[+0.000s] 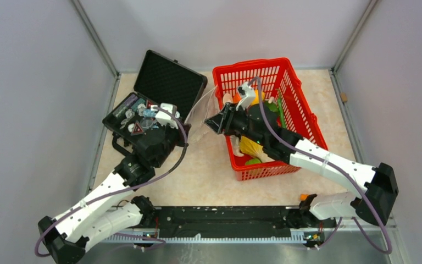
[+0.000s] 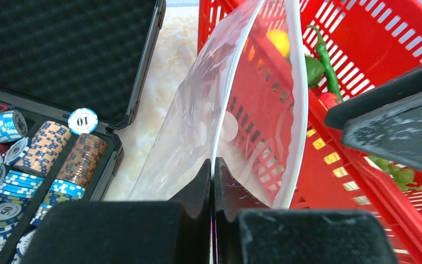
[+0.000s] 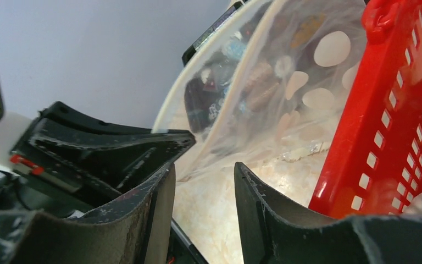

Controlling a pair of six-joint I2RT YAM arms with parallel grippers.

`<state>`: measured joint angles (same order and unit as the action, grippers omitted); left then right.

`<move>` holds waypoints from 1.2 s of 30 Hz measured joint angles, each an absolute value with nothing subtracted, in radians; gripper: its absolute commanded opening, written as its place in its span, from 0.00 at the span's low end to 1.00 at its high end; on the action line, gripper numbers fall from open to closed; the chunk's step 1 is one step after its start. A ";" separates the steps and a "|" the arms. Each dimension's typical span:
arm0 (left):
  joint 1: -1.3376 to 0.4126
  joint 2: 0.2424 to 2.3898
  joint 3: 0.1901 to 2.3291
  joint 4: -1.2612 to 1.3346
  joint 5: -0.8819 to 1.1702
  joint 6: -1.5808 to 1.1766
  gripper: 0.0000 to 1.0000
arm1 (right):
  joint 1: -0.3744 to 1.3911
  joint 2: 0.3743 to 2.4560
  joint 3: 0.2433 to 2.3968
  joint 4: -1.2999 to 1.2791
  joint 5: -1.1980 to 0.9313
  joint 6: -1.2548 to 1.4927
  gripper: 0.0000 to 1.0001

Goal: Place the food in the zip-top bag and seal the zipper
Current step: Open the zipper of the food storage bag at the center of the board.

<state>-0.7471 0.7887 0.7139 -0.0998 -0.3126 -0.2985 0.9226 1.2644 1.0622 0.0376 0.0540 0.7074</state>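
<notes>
I'm pinching the zip-top bag's (image 2: 192, 126) edge with my left gripper (image 2: 213, 179), fingers closed, beside the red basket (image 1: 253, 65). My right gripper (image 3: 203, 192) is hovering open and empty. The food (image 1: 251, 147) is lying in the basket and the zipper (image 2: 305, 110) is gaping, so I'm judging 0 pieces bagged.

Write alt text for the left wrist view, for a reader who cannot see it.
The left gripper, shut, pinches the edge of a clear bag whose mouth gapes open, its white zipper curving up in front of a red basket of toy food. At left, an open black case holds poker chips.
</notes>
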 measured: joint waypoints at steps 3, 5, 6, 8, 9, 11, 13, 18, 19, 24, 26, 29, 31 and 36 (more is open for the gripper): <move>-0.750 0.786 0.756 -0.143 -0.313 -0.317 0.00 | 0.923 1.264 1.062 0.023 0.067 0.709 0.46; -0.759 0.790 0.777 -0.165 -0.318 -0.323 0.00 | 0.923 1.270 1.063 0.013 0.066 0.711 0.50; -0.765 0.793 0.782 -0.175 -0.324 -0.324 0.00 | 0.923 1.276 1.068 0.009 0.065 0.713 0.52; -0.784 0.798 0.787 -0.198 -0.348 -0.327 0.00 | 0.923 1.303 1.088 0.007 0.061 0.719 0.56; -0.796 0.801 0.787 -0.210 -0.365 -0.328 0.00 | 0.923 1.316 1.096 0.007 0.059 0.725 0.57; -0.818 0.805 0.787 -0.234 -0.400 -0.328 0.00 | 0.925 1.333 1.107 0.006 0.059 0.728 0.57; -0.834 0.805 0.787 -0.252 -0.432 -0.328 0.00 | 0.929 1.347 1.122 0.001 0.059 0.728 0.55; -0.869 0.805 0.788 -0.267 -0.509 -0.327 0.00 | 0.947 1.398 1.175 -0.036 0.088 0.724 0.46; -0.879 0.805 0.789 -0.268 -0.524 -0.326 0.00 | 0.950 1.408 1.185 -0.050 0.097 0.719 0.45; -0.923 0.794 0.790 -0.268 -0.592 -0.315 0.00 | 0.975 1.470 1.240 -0.110 0.142 0.688 0.11; -0.938 0.784 0.790 -0.268 -0.626 -0.312 0.00 | 0.982 1.475 1.240 -0.134 0.163 0.678 0.01; -0.948 0.758 0.790 -0.271 -0.684 -0.311 0.00 | 0.992 1.475 1.240 -0.159 0.193 0.663 0.00; -0.951 0.731 0.790 -0.271 -0.733 -0.311 0.00 | 0.995 1.475 1.239 -0.171 0.202 0.654 0.00; -0.951 0.676 0.790 -0.271 -0.826 -0.311 0.00 | 1.000 1.474 1.238 -0.199 0.198 0.627 0.00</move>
<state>-0.9512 0.6762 0.7902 -0.2714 -0.8261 -0.3115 0.9997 1.4742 1.2381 -0.1993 0.1978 0.6273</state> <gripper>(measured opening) 0.001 0.004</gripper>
